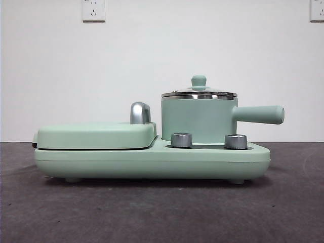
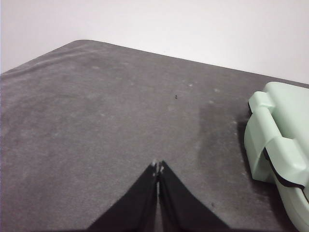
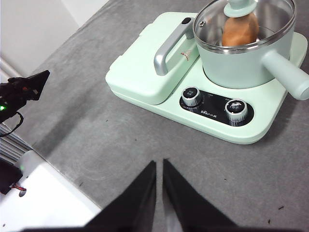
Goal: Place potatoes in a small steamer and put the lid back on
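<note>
Mint-green small steamer (image 3: pixel 244 60), upper right of frame: holds potato (image 3: pixel 240 30), glass lid (image 3: pixel 245 21) seated on rim. Left gripper (image 2: pixel 158 166) and right gripper (image 3: pixel 159 163): jaws closed, empty, over counter (image 3: pixel 96 140).

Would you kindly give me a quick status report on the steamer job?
Left gripper shut, clear. Right gripper shut, clear. Potato in small steamer, lid on. Nothing in the way.
</note>
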Available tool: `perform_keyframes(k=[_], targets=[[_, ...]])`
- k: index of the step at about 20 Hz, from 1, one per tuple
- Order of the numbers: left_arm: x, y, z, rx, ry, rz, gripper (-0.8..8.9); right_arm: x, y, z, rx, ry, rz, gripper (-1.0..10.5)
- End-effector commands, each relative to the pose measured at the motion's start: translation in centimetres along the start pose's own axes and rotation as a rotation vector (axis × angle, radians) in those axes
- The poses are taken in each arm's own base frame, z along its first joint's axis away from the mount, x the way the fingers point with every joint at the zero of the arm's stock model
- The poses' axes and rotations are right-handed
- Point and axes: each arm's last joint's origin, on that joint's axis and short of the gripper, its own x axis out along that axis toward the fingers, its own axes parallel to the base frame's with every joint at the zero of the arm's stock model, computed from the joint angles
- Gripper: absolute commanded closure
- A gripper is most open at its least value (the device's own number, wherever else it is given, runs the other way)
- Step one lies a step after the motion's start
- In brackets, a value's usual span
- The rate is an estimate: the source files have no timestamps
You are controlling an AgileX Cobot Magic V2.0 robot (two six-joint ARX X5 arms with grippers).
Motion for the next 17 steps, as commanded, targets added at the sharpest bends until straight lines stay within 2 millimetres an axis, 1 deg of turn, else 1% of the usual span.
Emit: perform_keyframes(k=[1, 6, 17], targets=[[0.17, -0.01, -0.69, 0.013, 0.028, -0.02, 8.07, -0.22, 0.19, 0.32, -0.018, -0.018, 0.006, 9.3], [0.11, -0.48, -0.9, 0.027, 0.07, -0.191, 8.08, -0.22, 0.19, 0.32, -0.018, -0.018, 0.006, 9.3], [0.11, -0.49, -0.91, 0.131, 0.061, -0.196, 8.08, -0.22, 0.19, 0.32, -0.018, -0.018, 0.006, 9.3]])
